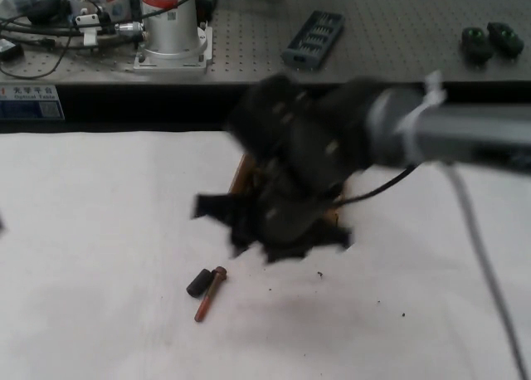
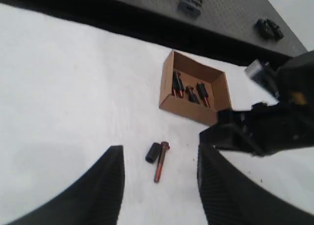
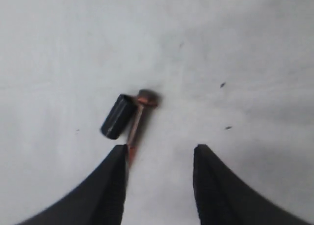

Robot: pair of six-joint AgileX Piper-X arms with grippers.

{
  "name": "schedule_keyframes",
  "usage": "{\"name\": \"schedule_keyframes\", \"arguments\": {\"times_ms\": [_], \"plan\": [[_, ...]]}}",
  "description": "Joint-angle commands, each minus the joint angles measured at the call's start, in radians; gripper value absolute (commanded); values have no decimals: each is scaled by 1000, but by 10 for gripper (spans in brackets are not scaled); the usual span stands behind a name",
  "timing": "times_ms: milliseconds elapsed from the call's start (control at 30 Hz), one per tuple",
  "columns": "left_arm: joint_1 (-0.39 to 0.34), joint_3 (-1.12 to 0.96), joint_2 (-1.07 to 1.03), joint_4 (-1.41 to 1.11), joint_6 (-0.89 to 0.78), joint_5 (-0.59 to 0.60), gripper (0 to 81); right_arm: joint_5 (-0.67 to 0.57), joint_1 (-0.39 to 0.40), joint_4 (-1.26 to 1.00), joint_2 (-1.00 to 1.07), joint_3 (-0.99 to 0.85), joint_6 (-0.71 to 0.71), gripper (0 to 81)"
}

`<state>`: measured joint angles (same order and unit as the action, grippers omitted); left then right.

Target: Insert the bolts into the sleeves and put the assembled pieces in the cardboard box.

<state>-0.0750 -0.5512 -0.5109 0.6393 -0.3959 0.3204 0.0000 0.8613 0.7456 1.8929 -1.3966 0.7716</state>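
The right gripper [image 3: 159, 151], fingers wide and empty, hangs over the bolt [image 3: 137, 122] with the sleeve [image 3: 117, 116] right beside its head on the white cloth [image 3: 245, 48], so I'd close on one without nudging the other; the left gripper [image 2: 159, 152] is wide too, and the cardboard box [image 2: 189, 109] sits near, holding finished pieces [image 2: 189, 93].

On the surface [image 1: 99, 231] we find a loose bolt [image 1: 211, 294] with a sleeve [image 1: 198, 282] just beside its head, on its left. Behind them and slightly to the right stands the cardboard box [image 2: 186, 109], with several assembled pieces [image 2: 175, 85] lying in it. The right arm [image 1: 465, 135] stretches in from the right over the box, its jaws near the bolt and sleeve.
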Motion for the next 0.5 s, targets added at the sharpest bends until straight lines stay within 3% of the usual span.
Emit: {"name": "schedule_keyframes", "arguments": {"times_ms": [0,167,333,467], "plan": [[-19,43,-84,-111,-7,26,345,40,-70,88,-103,15,-160,306],[-106,53,-307,-256,35,17,345,28,-133,-25,-272,138,-208,244],[-231,-2,-553,-338,63,-12,345,-21,-153,-152,-449,310,-228,241],[-359,-103,-734,-298,188,-131,345,-71,-152,-231,-568,470,-208,241]]}}
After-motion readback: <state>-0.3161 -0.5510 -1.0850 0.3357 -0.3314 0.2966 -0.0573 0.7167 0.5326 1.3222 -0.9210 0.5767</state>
